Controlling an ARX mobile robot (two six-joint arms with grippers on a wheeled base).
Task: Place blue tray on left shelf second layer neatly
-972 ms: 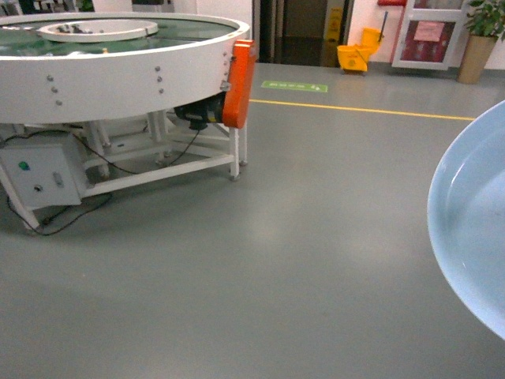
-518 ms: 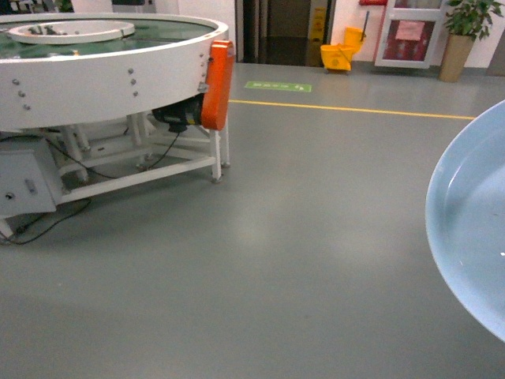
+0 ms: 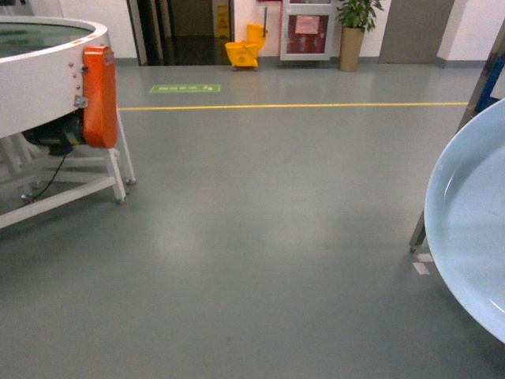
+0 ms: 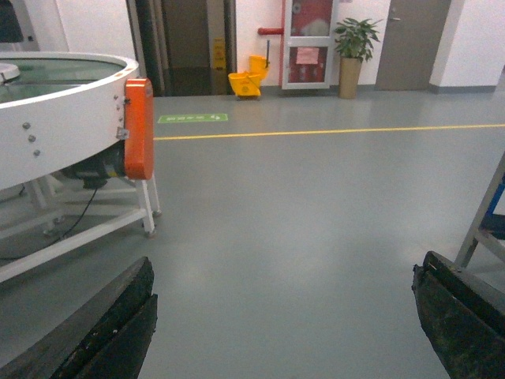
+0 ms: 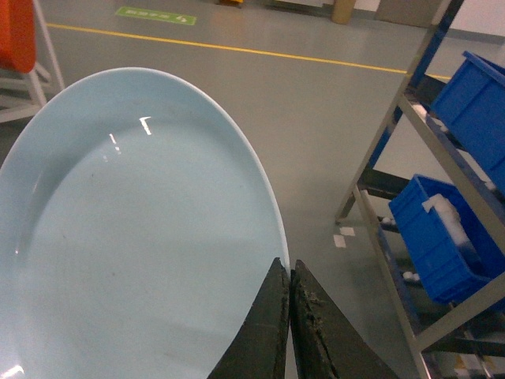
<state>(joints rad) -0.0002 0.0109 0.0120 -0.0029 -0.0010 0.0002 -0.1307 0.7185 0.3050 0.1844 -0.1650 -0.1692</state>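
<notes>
The pale blue tray [image 5: 134, 229] fills the left of the right wrist view, held off the grey floor. My right gripper [image 5: 289, 272] is shut on its right rim. In the head view the blue tray [image 3: 473, 229] covers the right edge. The silver shelf [image 5: 450, 158] with slanted uprights stands to the tray's right, and its levels hold blue crates [image 5: 438, 237]; I cannot tell which level is the second layer. One shelf leg [image 3: 417, 230] shows beside the tray. My left gripper [image 4: 284, 272] hangs open over bare floor, holding nothing.
A round white conveyor table with an orange guard [image 3: 100, 95] stands on a white frame at the left. A yellow floor line [image 3: 300, 105] crosses ahead. Behind it are a yellow mop bucket [image 3: 245, 51] and a potted plant [image 3: 355, 31] by the wall.
The head view has swung right: the conveyor table slid towards the left edge and the shelf leg came into sight on the right. The tray keeps its place in the view.
</notes>
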